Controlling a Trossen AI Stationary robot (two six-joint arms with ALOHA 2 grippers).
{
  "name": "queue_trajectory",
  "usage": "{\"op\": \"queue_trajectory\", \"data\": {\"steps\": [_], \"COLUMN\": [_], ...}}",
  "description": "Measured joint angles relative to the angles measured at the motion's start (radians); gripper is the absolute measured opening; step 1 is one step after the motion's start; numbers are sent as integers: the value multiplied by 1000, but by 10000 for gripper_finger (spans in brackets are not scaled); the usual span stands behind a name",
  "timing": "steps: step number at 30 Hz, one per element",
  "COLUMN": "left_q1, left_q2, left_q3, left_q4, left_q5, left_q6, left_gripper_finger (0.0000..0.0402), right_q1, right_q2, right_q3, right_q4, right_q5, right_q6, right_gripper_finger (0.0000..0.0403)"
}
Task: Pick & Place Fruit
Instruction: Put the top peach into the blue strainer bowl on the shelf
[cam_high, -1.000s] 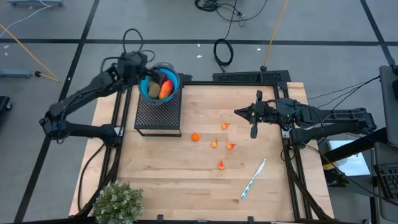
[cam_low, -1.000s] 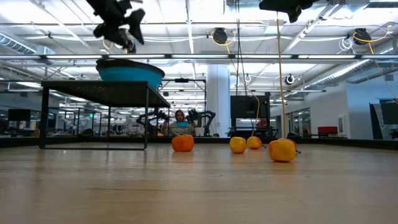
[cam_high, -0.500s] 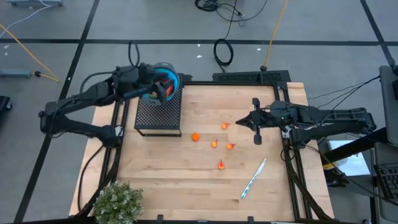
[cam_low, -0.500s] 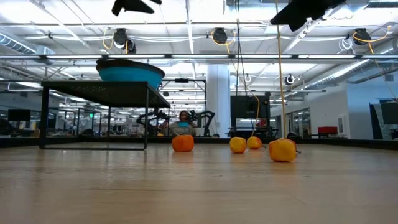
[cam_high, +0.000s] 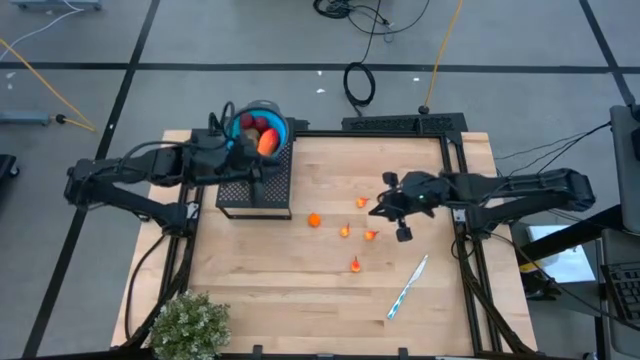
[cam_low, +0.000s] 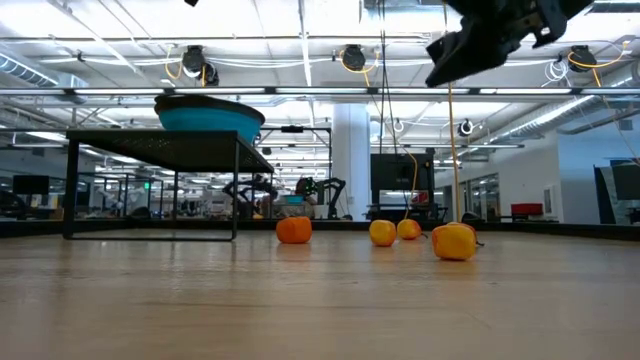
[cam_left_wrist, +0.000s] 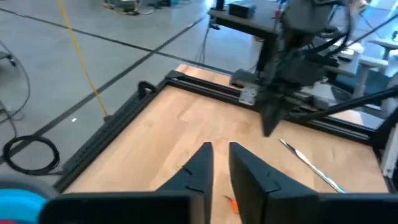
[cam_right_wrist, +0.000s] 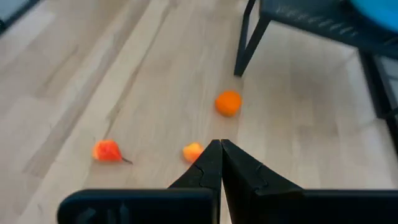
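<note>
Right end effector (cam_high: 390, 207) shut tight, holding nothing, hanging above the bench (cam_high: 320, 290) over the scattered small orange fruit bits (cam_high: 345, 231); fingertips (cam_right_wrist: 219, 152) pressed together in its wrist view, pointing down toward that scatter. Left end effector (cam_high: 262, 167) over the black mesh stand (cam_high: 255, 190), just beside the blue bowl (cam_high: 243, 152), empty; fingers (cam_left_wrist: 200, 163) nearly together with a narrow gap between them, gripping nothing.

Five small orange pieces on the light wooden bench top: a round orange one (cam_high: 314, 220) nearest the stand, a second (cam_high: 361, 202) farther back, two close together (cam_high: 370, 235) near the middle, and one (cam_high: 355, 265) toward the front edge. From the low view, four seen standing on the wood, the round one (cam_low: 294, 229) leftmost and a larger-looking yellow-orange one (cam_low: 455, 241) rightmost. More fruit in the blue bowl: an elongated red-orange piece (cam_high: 267, 143) and dark red balls (cam_high: 254, 125) beside it.

Bowl resting on top of the black mesh stand at the bench's back left corner. Thin white-and-blue knife (cam_high: 408, 286) lying at a slant on the bench toward the front right, well apart from the fruit. Bushy green plant (cam_high: 188, 325) at the front left corner.
</note>
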Motion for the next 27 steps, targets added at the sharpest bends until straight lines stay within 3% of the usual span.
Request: {"op": "queue_trajectory", "data": {"steps": [5,13,19,27], "left_q1": [-49,-69,-69,-68], "left_q2": [-37,-196,-348,-528], "left_q3": [-38,-246,-404,-497], "left_q4": [14,190,258,264], "left_q5": [-41,-31,-30,13], "left_q6": [9,41,48,69], "left_gripper_finger": [5,19,2,19], "right_q1": [-2,-32,-90,-182], "right_q2": [62,154,239,338], "right_q3": [0,0,0,0], "right_q4": [2,1,27,105], "right_q5": [18,55,55,51], "right_q6": [-32,-142,-205,-236], "right_gripper_finger": [7,42,99,192]}}
